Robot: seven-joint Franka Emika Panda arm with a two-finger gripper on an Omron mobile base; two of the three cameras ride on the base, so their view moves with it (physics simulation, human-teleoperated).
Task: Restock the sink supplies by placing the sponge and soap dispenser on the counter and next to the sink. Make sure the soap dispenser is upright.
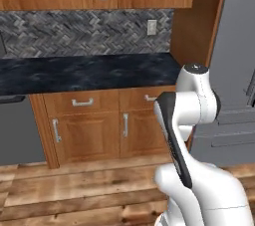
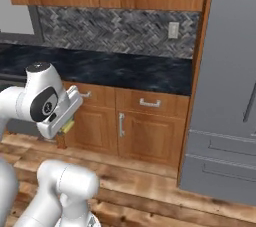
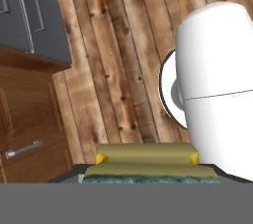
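- I see the sponge (image 3: 146,165) right at the bottom of the hand view, just past my fingers. Its yellow body faces up at the camera and its green scrub side sits low, next to the grey band.
- In the right base view a bit of yellow (image 2: 68,126) peeks out under the white hand. I think that is the same sponge.
- I judge my fingers are clamped on the sponge. They are part way apart, about as wide as the sponge. I cannot see the finger tips themselves.
- The hand points down at the wooden floor (image 3: 123,50). So the sponge hangs in the air over the floor and rests on nothing.
- I think I hold it low and tucked near the arm so it stays safe while the base drives.
- The table (image 1: 84,73) is the black stone top over the brown cabinets (image 1: 87,138). The part in front of me is bare. Its right end stops at a tall wood panel beside the grey fridge (image 2: 227,96).
- The sponge is not yet on the table. It must go next to the sink, so I guess that is more to the left, further along the table.
- The soap dispenser has to go there too, standing upright.
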